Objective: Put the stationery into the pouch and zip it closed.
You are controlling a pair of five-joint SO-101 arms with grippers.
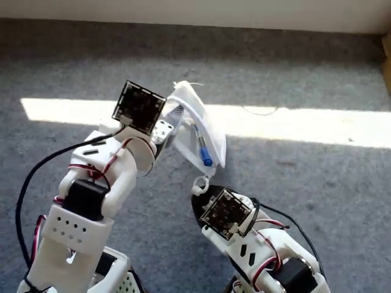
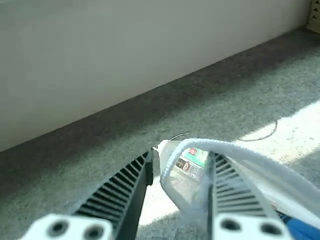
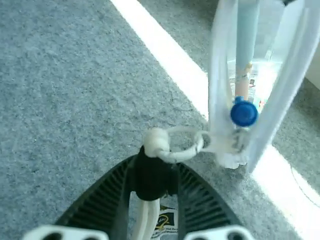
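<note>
The pouch [image 1: 201,125] is being held up over the carpet [image 1: 305,201], between the two claws. The left claw [image 1: 173,126] is part open at the pouch's upper end, and its fingers [image 2: 227,195] are standing apart on either side of the white rim. The right claw [image 3: 152,172] is sitting just below the pouch's lower corner. Its jaws are clamping together on the pull [image 3: 175,147], a knotted white cord loop joining the zip at that corner. From the pull, the pouch's two rims are spreading apart, so the mouth is gaping. A pen [image 1: 203,149] is lying inside the pouch, with its blue cap pointing down toward the pull end. A printed label [image 2: 192,157] is showing through the pouch's clear wall. A sunlit strip is running across the carpet behind the pouch.
</note>
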